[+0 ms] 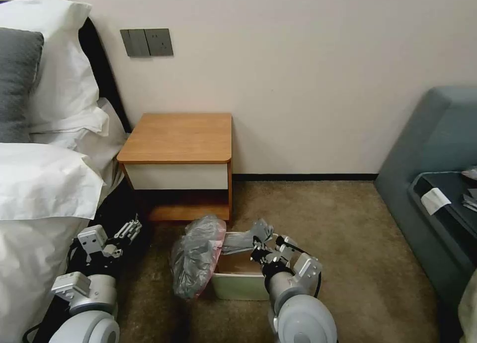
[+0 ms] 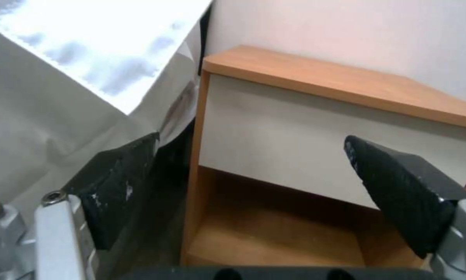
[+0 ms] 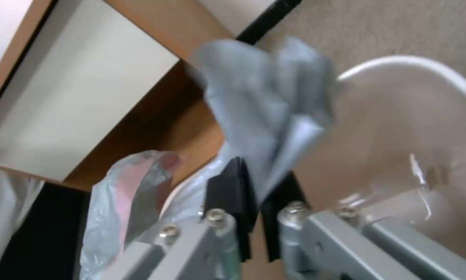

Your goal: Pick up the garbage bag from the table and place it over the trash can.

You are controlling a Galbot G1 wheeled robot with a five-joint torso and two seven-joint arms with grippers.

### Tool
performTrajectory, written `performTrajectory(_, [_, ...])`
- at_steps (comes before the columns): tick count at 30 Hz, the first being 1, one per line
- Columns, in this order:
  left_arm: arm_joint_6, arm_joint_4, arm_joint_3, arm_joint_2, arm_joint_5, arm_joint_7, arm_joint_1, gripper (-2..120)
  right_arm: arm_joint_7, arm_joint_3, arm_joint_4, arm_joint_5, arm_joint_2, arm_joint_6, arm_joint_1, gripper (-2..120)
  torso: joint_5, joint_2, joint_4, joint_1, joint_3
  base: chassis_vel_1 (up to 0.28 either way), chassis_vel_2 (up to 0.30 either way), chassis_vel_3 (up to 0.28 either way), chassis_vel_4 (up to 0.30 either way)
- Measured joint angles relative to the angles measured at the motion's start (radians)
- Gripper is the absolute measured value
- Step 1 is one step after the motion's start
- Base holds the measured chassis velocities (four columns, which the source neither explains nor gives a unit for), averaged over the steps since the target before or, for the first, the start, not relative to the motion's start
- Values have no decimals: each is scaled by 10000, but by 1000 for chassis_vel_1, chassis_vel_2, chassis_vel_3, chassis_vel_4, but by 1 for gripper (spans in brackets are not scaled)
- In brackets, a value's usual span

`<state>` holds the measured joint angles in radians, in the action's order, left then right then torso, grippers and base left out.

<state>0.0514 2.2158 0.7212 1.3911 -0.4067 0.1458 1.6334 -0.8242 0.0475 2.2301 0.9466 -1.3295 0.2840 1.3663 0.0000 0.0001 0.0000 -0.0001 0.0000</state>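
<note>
Right gripper [image 1: 259, 248]: low over the trash can's opening, jaws pinched tight on a fold of the garbage bag; the right wrist view shows grey film squeezed between the black pads [image 3: 232, 194] and fanning out past them.
Garbage bag [image 1: 198, 256]: bulk hangs as a crumpled bundle over the bin's left rim and down its outer left side, reaching the carpet; a flatter grey strip runs from the bundle across the opening to the right gripper. Pink-red edge shows on the bundle's bin-facing side.
Trash can [image 1: 238, 286]: on the carpet just in front of the table, upright; near wall and right-hand rim uncovered, interior partly visible.
Table [image 1: 179, 136]: against the wall, top bare, lower shelf open.
Left gripper [image 1: 130, 229]: apart from the bag, beside the bed's white sheets [image 1: 44, 184], level with the table's lower shelf; jaws wide open, nothing between them.
Open room: bare carpet [image 1: 348, 243] to the bin's right, up to the blue-grey sofa [image 1: 437, 149]; on the left, a narrow gap between bed and bag.
</note>
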Motion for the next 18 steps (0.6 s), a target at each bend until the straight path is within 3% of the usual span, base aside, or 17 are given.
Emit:
performTrajectory(6, [-3, -88, -103, 59, 107, -36, -48, 91, -333, 14, 65, 110, -12, 382, -95, 26, 0, 0, 0, 0, 0, 0, 0, 0, 0])
performTrajectory(18, [46, -157, -284, 209, 180, -105, -216, 91, -1026, -37, 880, 456, 775, 1418, 176, 72, 1, -1, 0, 0, 0, 0, 0, 0, 0])
